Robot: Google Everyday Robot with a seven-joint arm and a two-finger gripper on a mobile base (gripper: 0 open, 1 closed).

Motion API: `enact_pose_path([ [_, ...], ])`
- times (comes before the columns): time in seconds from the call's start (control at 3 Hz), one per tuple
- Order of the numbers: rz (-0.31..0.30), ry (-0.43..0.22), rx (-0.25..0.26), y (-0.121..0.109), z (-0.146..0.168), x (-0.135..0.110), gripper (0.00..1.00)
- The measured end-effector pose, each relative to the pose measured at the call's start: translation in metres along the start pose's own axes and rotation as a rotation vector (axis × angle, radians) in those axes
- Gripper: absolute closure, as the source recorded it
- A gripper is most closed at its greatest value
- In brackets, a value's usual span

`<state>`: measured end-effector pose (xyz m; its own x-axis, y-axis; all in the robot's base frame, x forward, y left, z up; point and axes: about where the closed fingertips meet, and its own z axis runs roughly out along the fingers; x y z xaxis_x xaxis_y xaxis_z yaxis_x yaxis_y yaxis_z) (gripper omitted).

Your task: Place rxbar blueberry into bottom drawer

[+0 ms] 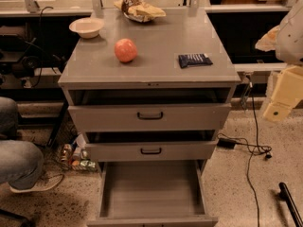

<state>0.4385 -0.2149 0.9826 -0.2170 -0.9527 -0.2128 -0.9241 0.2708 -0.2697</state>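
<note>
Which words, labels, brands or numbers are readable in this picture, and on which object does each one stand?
No text is readable.
rxbar blueberry: faint white print on the dark wrapper, too blurred to read.
chip bag: print too blurred to read.
gripper, at the right edge beside the cabinet: no marking seen.

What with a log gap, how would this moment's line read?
bar on cabinet | bottom drawer open | pincer right of cabinet, apart
</note>
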Motion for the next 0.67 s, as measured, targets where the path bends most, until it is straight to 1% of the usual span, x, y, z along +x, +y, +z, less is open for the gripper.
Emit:
enact_pose_path([
  [0.33,0.000,0.000,0.000,0.000,0.000,0.000,0.00],
  [0.67,-0.013,-0.036,0.012,-0.030,0.010,-0.002,0.00],
])
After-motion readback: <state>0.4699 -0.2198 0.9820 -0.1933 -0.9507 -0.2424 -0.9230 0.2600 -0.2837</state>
